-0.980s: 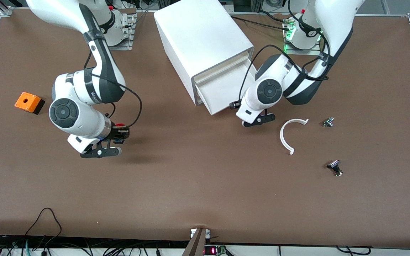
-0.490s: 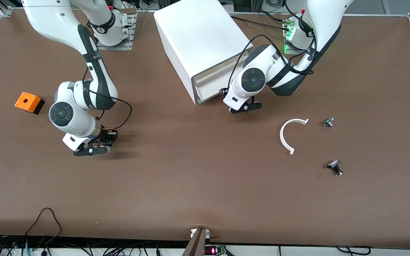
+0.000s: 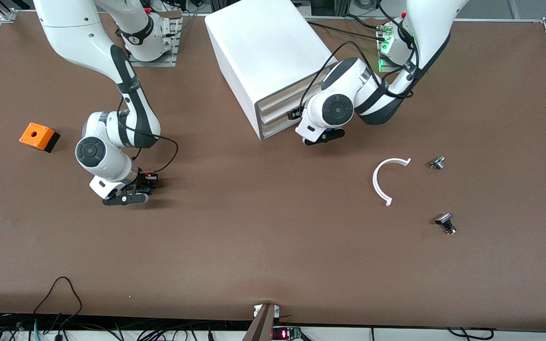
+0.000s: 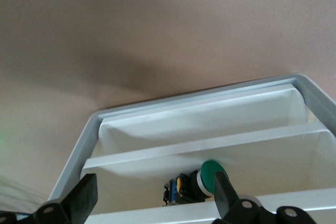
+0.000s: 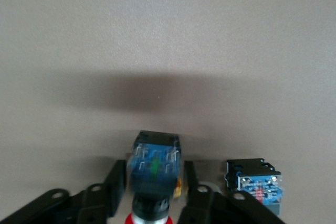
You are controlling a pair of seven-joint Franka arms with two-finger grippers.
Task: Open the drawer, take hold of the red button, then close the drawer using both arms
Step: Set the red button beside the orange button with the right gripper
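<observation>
Front view: right gripper [image 3: 146, 185] low over the brown matte surface [image 3: 273, 246], fingers opening around the button [image 3: 146, 180]; left gripper [image 3: 307, 124] pressed at the drawer [image 3: 277, 113] front in the boxy white cabinet [image 3: 263, 52]. Left wrist view: fingers [image 4: 84, 198] spread wide, nothing between, smooth cream drawer edges ahead, a green-capped switch [image 4: 202, 179] inside. Right wrist view: button [image 5: 155, 169] with its blue-black body between opening fingers [image 5: 116, 182], red cap toward the wrist; probably light, rigid, glossy plastic, best held on the flat body sides.

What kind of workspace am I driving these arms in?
Most likely a robotics lab bench: a brown-covered table with aluminium framing at its corners, loose cables along the edge, and test props, namely a white drawer cabinet and an orange box.
</observation>
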